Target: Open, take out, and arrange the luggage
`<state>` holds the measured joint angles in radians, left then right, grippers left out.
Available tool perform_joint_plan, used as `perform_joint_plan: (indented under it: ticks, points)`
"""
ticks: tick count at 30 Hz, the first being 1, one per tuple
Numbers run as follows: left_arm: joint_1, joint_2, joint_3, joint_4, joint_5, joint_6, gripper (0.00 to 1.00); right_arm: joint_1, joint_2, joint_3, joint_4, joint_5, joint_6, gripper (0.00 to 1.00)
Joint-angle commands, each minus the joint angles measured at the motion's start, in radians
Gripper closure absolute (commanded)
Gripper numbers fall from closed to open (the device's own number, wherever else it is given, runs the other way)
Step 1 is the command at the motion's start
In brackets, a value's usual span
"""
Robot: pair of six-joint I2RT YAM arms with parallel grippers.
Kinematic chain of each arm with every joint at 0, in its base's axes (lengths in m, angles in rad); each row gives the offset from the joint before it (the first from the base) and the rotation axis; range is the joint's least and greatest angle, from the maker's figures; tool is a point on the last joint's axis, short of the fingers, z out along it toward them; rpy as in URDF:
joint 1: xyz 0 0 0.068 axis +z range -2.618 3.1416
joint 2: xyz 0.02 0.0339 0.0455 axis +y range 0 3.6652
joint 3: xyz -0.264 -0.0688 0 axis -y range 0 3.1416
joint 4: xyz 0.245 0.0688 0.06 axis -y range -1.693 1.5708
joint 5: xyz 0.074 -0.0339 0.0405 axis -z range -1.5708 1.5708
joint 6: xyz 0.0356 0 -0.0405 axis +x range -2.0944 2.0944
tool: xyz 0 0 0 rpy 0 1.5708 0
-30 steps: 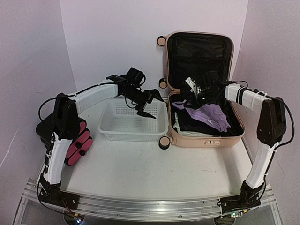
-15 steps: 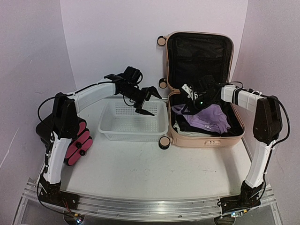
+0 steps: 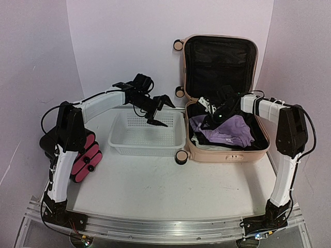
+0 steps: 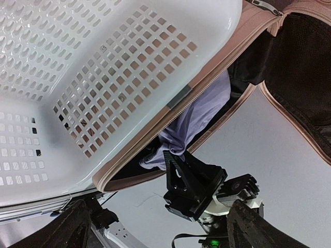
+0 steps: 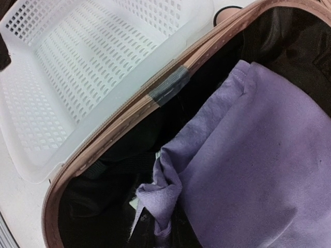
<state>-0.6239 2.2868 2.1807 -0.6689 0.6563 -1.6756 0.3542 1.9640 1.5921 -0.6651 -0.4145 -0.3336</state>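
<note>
The beige-pink luggage (image 3: 222, 151) lies open at the right, its lid (image 3: 220, 57) upright against the back wall. Inside it a purple cloth (image 3: 230, 130) lies on black clothes. My right gripper (image 3: 209, 113) is over the suitcase's left side, shut on a bunched corner of the purple cloth (image 5: 163, 201). My left gripper (image 3: 163, 111) is open and empty, hovering above the right end of the white mesh basket (image 3: 147, 142). In the left wrist view the basket (image 4: 103, 77), the luggage rim (image 4: 170, 111) and the purple cloth (image 4: 201, 108) show.
A black thing with rounded pink pieces stands at the left by the left arm. The basket stands against the luggage's left wall, next to a black wheel (image 3: 181, 157). The walls are close behind and on both sides.
My right gripper has moved down over the suitcase, with the purple cloth's corner in it. My left gripper has drifted slightly left and back above the basket.
</note>
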Motion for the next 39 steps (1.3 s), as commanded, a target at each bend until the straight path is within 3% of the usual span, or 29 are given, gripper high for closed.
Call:
perform_joint_plan:
  ticks: [1, 12, 26, 39]
  points:
    - [0.005, -0.067, -0.002, 0.042, 0.026, -0.009, 0.08, 0.002, -0.020, 0.063, -0.024, -0.008, -0.002, 1.00]
    - [0.004, -0.051, 0.020, 0.044, 0.035, -0.009, 0.08, 0.004, -0.110, 0.130, 0.016, -0.114, 0.158, 1.00]
    - [-0.017, -0.018, 0.062, 0.050, 0.060, -0.033, 0.04, 0.011, -0.179, 0.168, 0.139, -0.078, 0.314, 1.00]
    - [-0.049, 0.023, 0.127, 0.080, 0.075, -0.093, 0.01, 0.076, -0.212, 0.127, 0.245, -0.216, 0.392, 1.00]
